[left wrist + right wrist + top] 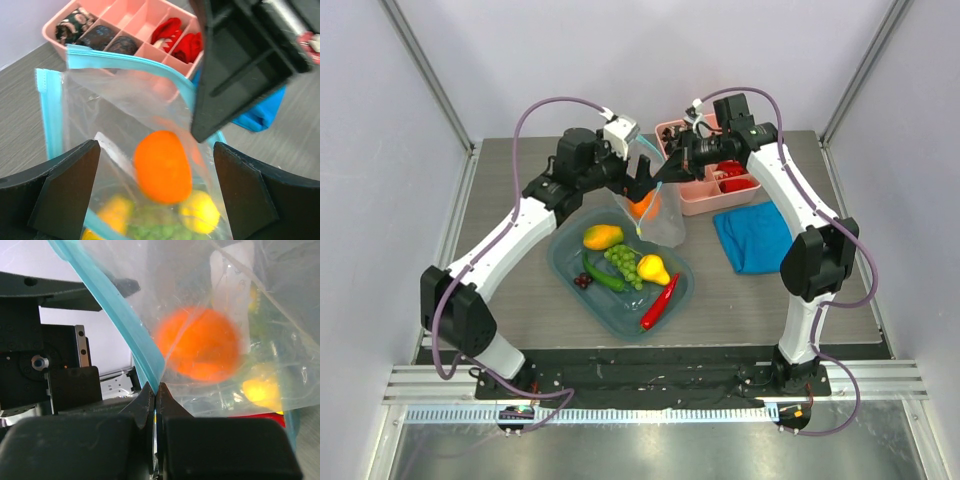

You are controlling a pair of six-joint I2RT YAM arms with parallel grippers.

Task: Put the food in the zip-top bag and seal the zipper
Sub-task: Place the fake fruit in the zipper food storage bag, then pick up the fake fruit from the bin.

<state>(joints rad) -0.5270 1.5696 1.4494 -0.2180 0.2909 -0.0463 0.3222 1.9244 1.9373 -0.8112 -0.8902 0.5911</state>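
My right gripper (672, 170) is shut on the light blue zipper (125, 325) of the clear zip-top bag (665, 220) and holds the bag up, mouth open. My left gripper (642, 185) is open just above the bag's mouth, its fingers (65, 190) apart on either side of the orange (162, 167). The orange (642, 206) is blurred, inside the bag and touching neither finger. The mango (602, 237), grapes (623, 260), pear (653, 269), chili (660, 302), cucumber (603, 275) and cherries (582, 281) lie in the teal tray (620, 325) below the bag.
A pink divided box (720, 205) with dark and red items stands behind the bag, right of centre. A blue folded cloth (755, 238) lies to the right of the tray. Both arms meet over the tray's back edge.
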